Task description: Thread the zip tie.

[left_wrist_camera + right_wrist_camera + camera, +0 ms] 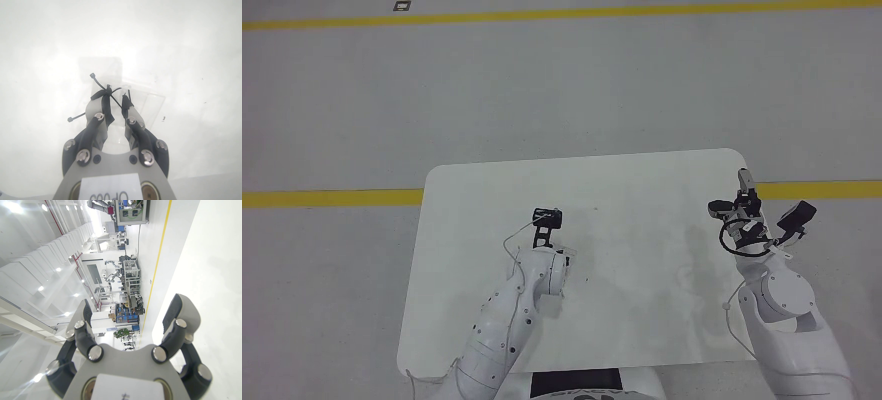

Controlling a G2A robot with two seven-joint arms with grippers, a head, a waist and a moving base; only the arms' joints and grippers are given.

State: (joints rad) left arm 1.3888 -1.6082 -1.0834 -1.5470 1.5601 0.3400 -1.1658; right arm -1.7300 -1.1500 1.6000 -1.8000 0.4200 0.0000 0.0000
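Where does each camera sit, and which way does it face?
Top view: above the arms, looking down at the table; both arms, the left gripper and right gripper show.
Left wrist view: on the left wrist, facing down past the left gripper at zip ties and table.
Right wrist view: on the right wrist, facing sideways past the open right gripper into the hall.
Shared: top and right wrist views show one yellow floor line.

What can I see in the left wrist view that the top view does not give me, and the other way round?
Left wrist view: thin black zip ties crossing at the part-open left gripper's taped fingertips. Top view: the right gripper at the table's right edge, and yellow floor lines. Both: the left gripper over the white table.
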